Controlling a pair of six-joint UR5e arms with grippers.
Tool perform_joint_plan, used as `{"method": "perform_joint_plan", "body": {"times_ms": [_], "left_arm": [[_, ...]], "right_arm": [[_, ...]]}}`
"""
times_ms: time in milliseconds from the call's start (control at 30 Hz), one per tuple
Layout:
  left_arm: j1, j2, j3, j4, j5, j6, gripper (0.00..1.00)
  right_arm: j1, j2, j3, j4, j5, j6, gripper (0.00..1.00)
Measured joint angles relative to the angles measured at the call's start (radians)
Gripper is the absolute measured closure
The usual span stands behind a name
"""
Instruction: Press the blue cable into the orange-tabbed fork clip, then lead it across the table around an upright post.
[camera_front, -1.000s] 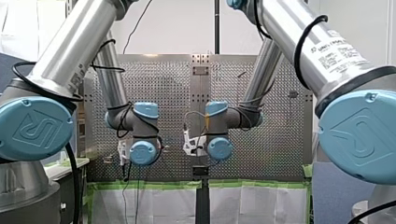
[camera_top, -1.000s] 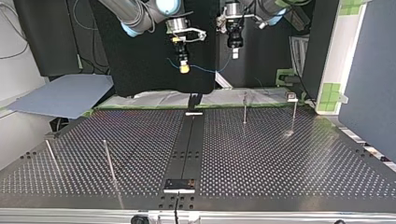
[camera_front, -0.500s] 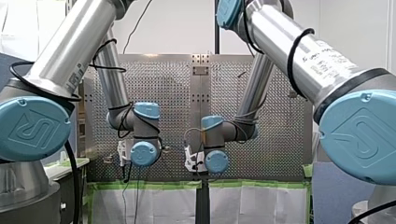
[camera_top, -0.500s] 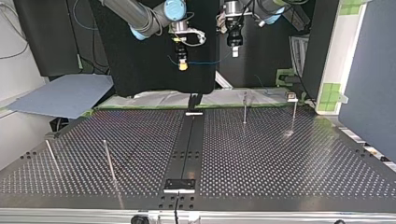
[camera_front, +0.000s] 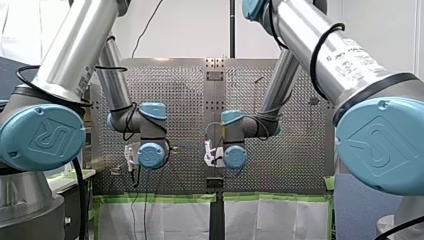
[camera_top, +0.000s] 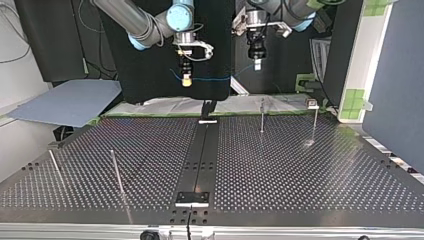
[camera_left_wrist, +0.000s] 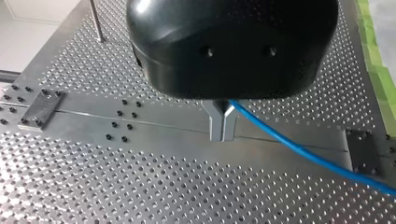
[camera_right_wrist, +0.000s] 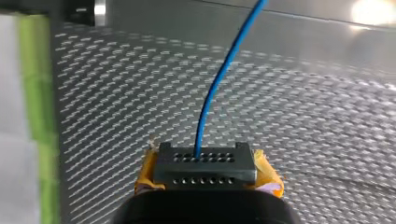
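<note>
Aloft, our left fingers (camera_left_wrist: 215, 127) pinch shut on the blue cable (camera_left_wrist: 299, 151), our right fingers (camera_right_wrist: 205, 170) clamp it too, arm label (camera_front: 357, 55) too blurred for us to read

Two grippers (camera_top: 186, 80) (camera_top: 257, 64) are holding one cable (camera_top: 212, 79) above one table (camera_top: 300, 170) where four posts (camera_top: 116, 172) (camera_top: 54, 169) (camera_top: 262, 116) (camera_top: 315, 124) are standing (two each side).

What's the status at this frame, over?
My left pincer shut on blue cable; my right pincer likewise. Cable strung between them, off the table. Upright posts untouched; nothing blocking.
</note>
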Motion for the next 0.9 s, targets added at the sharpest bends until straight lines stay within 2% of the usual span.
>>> {"method": "perform_joint_plan", "body": {"times_ms": [100, 200, 333, 567, 767, 900], "left_arm": [[0.023, -0.016, 0.0, 0.012, 0.023, 0.011, 1.0], [0.046, -0.037, 0.0, 0.023, 0.046, 0.022, 1.0], [0.078, -0.062, 0.0, 0.026, 0.077, 0.041, 1.0], [0.14, -0.072, 0.0, 0.025, 0.139, 0.055, 1.0], [0.195, -0.096, 0.0, 0.013, 0.195, 0.052, 1.0], [0.233, -0.131, 0.019, 0.02, 0.232, 0.031, 1.0]], "right_arm": [[-0.008, -0.006, -0.016, -0.02, -0.021, 0.018, 1.0], [-0.012, 0.009, -0.038, -0.026, -0.044, 0.026, 1.0], [-0.017, 0.042, -0.074, -0.019, -0.08, 0.029, 1.0], [-0.02, 0.107, -0.139, 0.015, -0.146, 0.03, 1.0], [-0.022, 0.16, -0.191, 0.034, -0.198, 0.03, 1.0], [-0.026, 0.197, -0.229, 0.037, -0.227, 0.034, 1.0]]}}
